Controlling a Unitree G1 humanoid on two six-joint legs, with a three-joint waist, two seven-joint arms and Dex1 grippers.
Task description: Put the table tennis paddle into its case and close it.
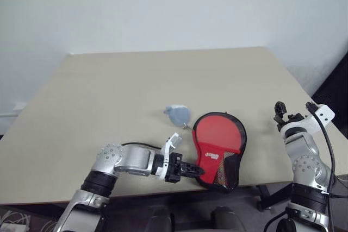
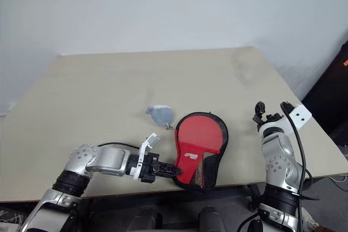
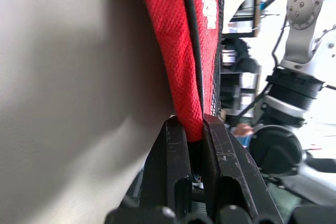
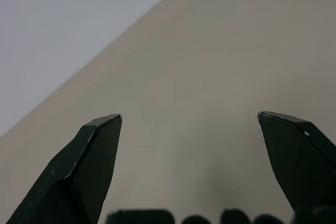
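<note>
**Paddle appears cased, closing unconfirmed**

The black-and-red paddle-shaped fabric case [image 1: 219, 149] lies at the beige table's [image 1: 109, 96] near edge, apparently with the paddle inside. The left gripper [image 1: 191, 170] pinches the case's red hem; the right gripper [image 1: 296, 110] hangs wide open, empty, near the right edge. I can't tell whether the zip is shut.

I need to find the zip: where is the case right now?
The case lies at the table's near edge, centre, pinched by the left gripper, just near-side of the grey-blue lump.

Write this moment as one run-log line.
left end effector: shut on case edge | right end effector: open, empty | case: on table
</note>
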